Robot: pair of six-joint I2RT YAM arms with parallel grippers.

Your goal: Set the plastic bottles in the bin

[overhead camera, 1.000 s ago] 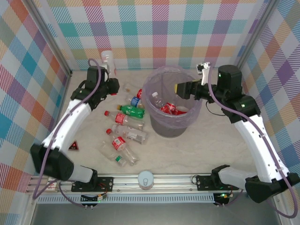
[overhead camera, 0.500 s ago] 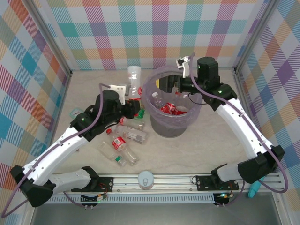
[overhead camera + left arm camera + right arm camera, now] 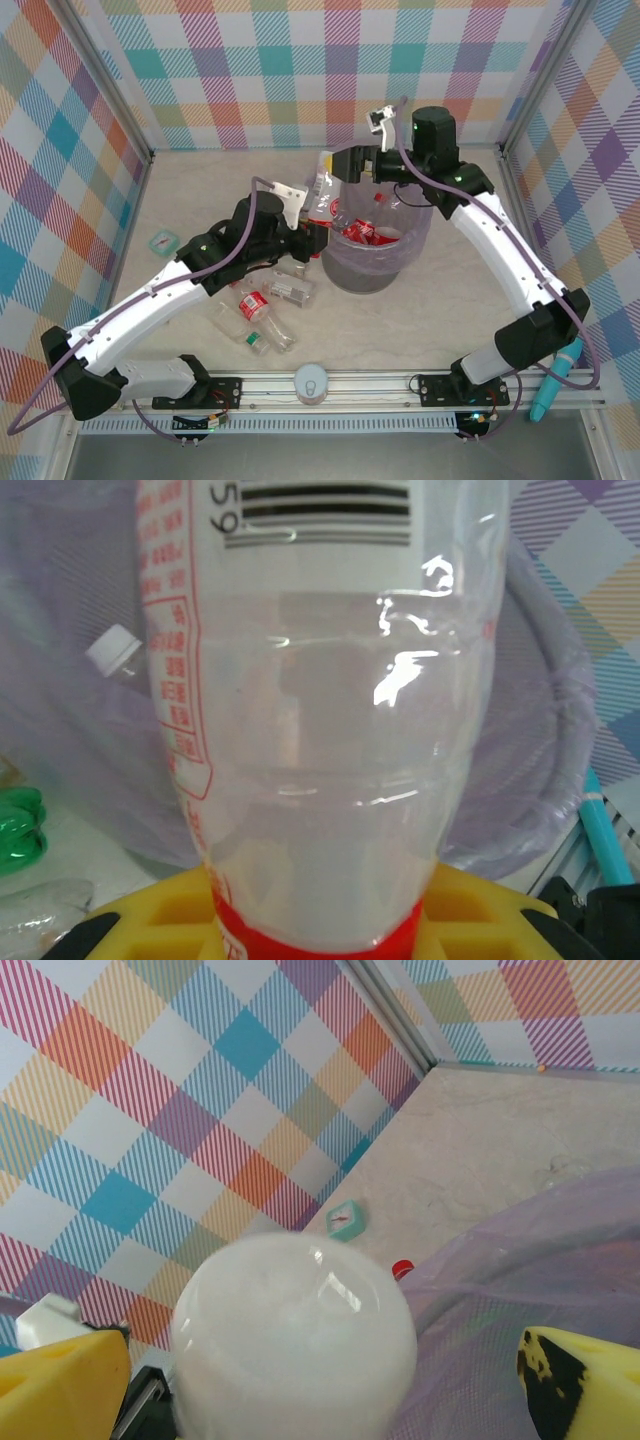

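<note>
My left gripper (image 3: 317,233) (image 3: 320,925) is shut on the red-capped end of a clear plastic bottle (image 3: 322,190) (image 3: 320,730) with a red-printed label, held tilted over the left rim of the bin (image 3: 420,255). The bin is a grey bucket lined with a lavender bag (image 3: 540,1290), and red-labelled bottles (image 3: 365,231) lie inside it. My right gripper (image 3: 347,165) (image 3: 330,1380) is open over the bin's back-left rim. Its yellow fingers (image 3: 60,1385) stand wide on either side of the held bottle's rounded base (image 3: 295,1345), apart from it. Several more bottles (image 3: 268,300) lie on the table left of the bin.
A small teal square packet (image 3: 162,241) (image 3: 347,1220) lies at the left of the table. A teal pen (image 3: 555,385) (image 3: 610,830) sits past the right front corner. A white round cap (image 3: 312,383) rests on the front rail. A green bottle (image 3: 20,830) lies low left.
My left arm has carried the bottle from the back left across to the bin's left rim. My right gripper has swung left along the rim, and its fingers now flank the bottle's base.
</note>
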